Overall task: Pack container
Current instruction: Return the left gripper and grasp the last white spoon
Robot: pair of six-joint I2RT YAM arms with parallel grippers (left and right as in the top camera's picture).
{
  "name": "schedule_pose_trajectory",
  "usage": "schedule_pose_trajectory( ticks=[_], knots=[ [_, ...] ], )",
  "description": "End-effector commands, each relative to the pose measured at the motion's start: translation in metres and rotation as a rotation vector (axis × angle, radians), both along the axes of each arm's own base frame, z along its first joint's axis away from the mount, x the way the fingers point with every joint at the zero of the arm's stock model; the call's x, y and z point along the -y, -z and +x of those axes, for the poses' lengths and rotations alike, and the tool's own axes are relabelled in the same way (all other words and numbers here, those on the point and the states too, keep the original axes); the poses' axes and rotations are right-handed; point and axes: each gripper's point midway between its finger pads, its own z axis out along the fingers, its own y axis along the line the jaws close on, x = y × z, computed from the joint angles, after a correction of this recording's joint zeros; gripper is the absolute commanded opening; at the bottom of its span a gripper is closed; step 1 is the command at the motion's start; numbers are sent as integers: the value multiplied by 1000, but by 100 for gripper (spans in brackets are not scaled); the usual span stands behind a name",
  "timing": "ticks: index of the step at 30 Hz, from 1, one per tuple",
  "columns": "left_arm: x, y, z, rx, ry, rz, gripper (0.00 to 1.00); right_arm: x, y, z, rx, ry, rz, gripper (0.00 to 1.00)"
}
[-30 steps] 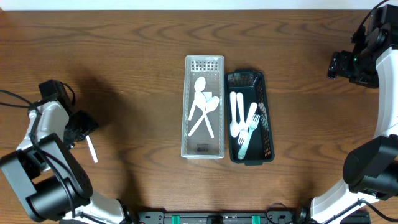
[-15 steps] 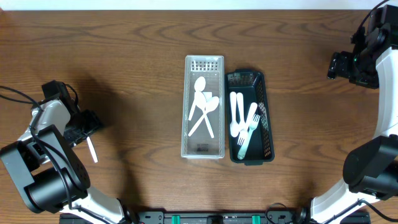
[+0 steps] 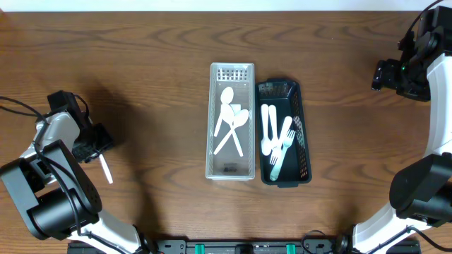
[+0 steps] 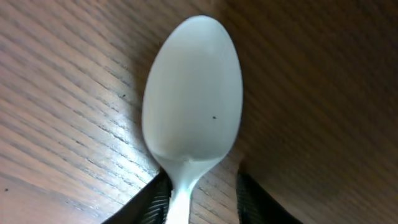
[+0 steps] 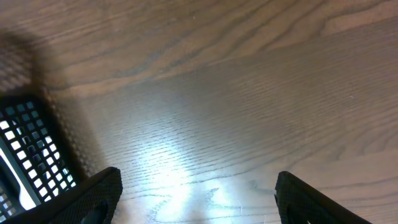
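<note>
Left pincer (image 4: pixel 200 194) is down on the table (image 3: pixel 155 56), well left of the clear tray (image 3: pixel 232 70), straddling the white spoon (image 4: pixel 193 112) at its handle. Looks to be closing, I think. Right pincer (image 5: pixel 198 180) hovers spread wide, far right of the tray.

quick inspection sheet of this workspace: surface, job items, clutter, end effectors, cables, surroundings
surface: wooden table, with glare patches in the right wrist view
job's things: clear bin holds white spoons; black basket right beside it holds forks; loose spoon at the table's left
clutter: nothing seen
end effectors: left end effector straddles the loose spoon's handle, with a gap on one side; right end effector is open over bare wood near the basket's corner
cables: thin black cable by the left arm
surroundings: pale strip beyond the far edge; dark rail at the near edge
</note>
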Motion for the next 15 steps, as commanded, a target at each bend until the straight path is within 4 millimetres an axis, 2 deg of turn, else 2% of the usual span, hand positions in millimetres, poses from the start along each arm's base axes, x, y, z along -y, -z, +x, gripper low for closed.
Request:
schedule_pose_trajectory(
  ticks=[1,11,15],
  knots=[
    [3,19,-14,-71,3,-18,32,2,2,-2,-9,-7,-4,82],
    [3,19,-14,-73,2,-19,20,2,2,-3,-15,-7,-3,81],
    [3,19,-14,-72,2,-19,19,2,2,-3,-15,-7,-3,81]
  ],
)
